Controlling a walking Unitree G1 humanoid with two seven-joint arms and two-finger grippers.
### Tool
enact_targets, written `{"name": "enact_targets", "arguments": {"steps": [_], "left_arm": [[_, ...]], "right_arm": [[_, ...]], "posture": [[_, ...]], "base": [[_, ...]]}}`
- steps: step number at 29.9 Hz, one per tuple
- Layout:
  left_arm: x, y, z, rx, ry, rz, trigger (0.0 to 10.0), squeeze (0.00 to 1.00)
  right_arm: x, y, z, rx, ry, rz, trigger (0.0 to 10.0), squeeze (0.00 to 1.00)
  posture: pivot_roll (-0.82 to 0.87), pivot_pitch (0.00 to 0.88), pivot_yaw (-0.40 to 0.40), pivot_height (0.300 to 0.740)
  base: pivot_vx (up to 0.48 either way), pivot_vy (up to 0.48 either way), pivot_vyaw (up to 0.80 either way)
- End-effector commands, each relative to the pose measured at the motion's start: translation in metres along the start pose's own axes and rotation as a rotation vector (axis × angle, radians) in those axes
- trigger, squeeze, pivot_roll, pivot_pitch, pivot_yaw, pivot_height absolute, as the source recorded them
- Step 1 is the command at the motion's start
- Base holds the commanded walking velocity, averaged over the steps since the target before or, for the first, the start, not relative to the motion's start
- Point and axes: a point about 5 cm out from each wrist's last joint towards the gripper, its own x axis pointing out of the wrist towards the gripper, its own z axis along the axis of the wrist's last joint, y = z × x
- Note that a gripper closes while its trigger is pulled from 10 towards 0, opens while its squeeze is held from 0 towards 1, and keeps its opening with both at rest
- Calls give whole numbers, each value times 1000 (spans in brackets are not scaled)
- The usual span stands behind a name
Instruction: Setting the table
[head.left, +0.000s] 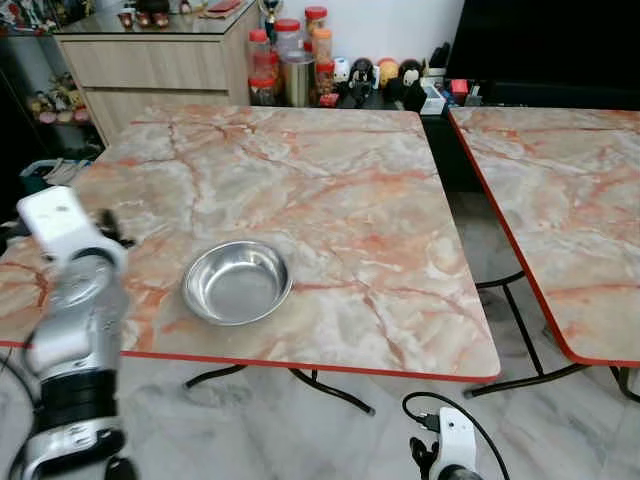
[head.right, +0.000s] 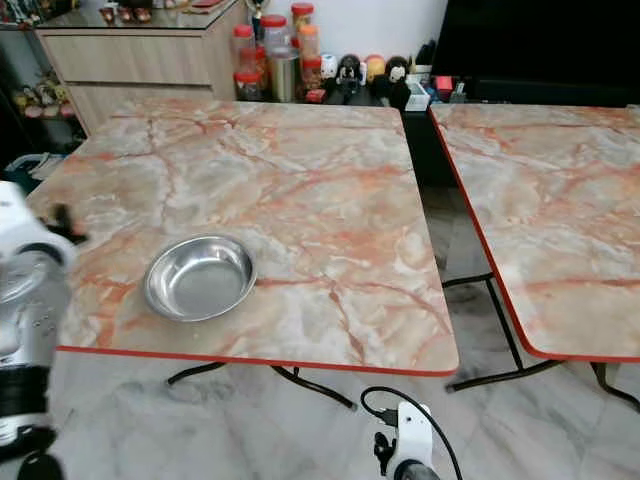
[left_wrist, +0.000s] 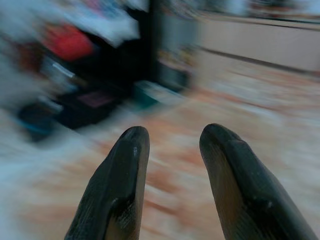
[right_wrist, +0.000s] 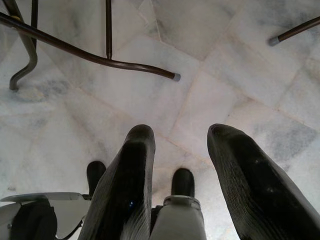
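The left pincer (left_wrist: 170, 150) was raised over the near left corner of the marble counter (head.left: 300, 170), its two black fingers (left_wrist: 122, 185) spread apart with nothing between them. Its wrist view was smeared with motion blur; beyond the fingertips only the orange-veined counter top, a dark jumble of things past the counter's edge and the pale wooden cabinet could be made out. From the head camera the silver left arm (head.left: 75, 320) rose at the counter's front left, with the white wrist block above the edge.

A steel bowl (head.left: 237, 282) sat upright and empty on the counter, just beside that arm on its right, near the front edge and apart from the pincer.

The right pincer (right_wrist: 180, 150) hung low at the robot's side, pointing down at the pale marble floor (right_wrist: 150, 100). Its fingers (right_wrist: 125, 190) stood apart, gripping nothing. Ahead of its tips the dark metal counter legs (right_wrist: 100, 59) crossed the floor tiles.

To the right of the right arm (head.left: 455, 445) stood a second counter (head.left: 570, 200) with the same marble top and red edge, separated from the first by a gap. Far beyond both pincers, past the counter's back edge, red-lidded jars (head.left: 290, 55) stood beside a wooden cabinet (head.left: 150, 60)
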Motion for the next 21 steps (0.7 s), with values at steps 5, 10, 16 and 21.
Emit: {"name": "enact_targets", "arguments": {"steps": [5,10,16,21], "left_arm": [[3,65,-7,210,-57,293,10000,0],[-14,124,-49,401,73,539,10000,0],[-42,152,-109,609,291,587,10000,0],[-68,149,-165,617,601,427,10000,0]], "right_arm": [[0,1,1,1,-5,1,10000,0],[0,2,1,-1,-3,2,10000,0],[0,-1,1,3,-5,-8,10000,0],[-1,-3,-1,5,-2,-19,10000,0]], "posture": [[103,0,-3,740],[107,0,-2,740],[108,0,0,740],[104,0,3,740]], "base": [[0,0,0],[0,0,0],[0,0,0],[0,0,0]]}}
